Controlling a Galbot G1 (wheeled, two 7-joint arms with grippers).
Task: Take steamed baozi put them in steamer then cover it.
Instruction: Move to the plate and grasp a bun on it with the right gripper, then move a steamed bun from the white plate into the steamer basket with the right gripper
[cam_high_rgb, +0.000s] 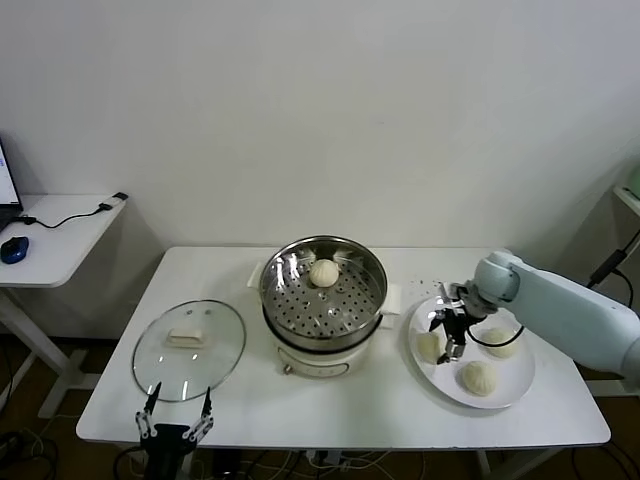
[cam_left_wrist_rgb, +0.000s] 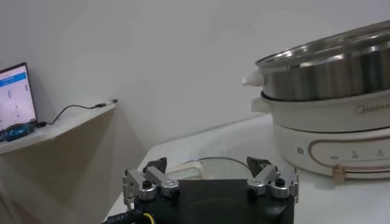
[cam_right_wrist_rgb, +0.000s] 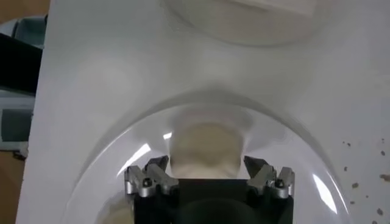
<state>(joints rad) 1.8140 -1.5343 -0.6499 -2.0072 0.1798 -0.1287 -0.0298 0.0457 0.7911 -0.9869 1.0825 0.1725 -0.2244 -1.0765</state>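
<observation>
Picking the second baozi (cam_right_wrist_rgb: 206, 151) off the white plate (cam_high_rgb: 515, 385) is the step in hand: the right gripper (cam_right_wrist_rgb: 207, 171) straddles it, jaws not visibly clamped. Closing and lifting clear are called for next. One bun (cam_high_rgb: 323, 272) lies in the steamer (cam_high_rgb: 372, 262); the cover (cam_high_rgb: 188, 349) rests left, by the wide-open, idle left gripper (cam_high_rgb: 174, 418).

The head camera looks forward and down from high over the white table (cam_high_rgb: 400, 410), the left wrist camera sits low at the table's 7 o'clock edge facing the back wall, with the right edge of its view showing the steamer (cam_left_wrist_rgb: 329, 67) (also central in the head view), and the right wrist camera hangs close above the plate (cam_right_wrist_rgb: 116, 164) at 3 o'clock.
</observation>
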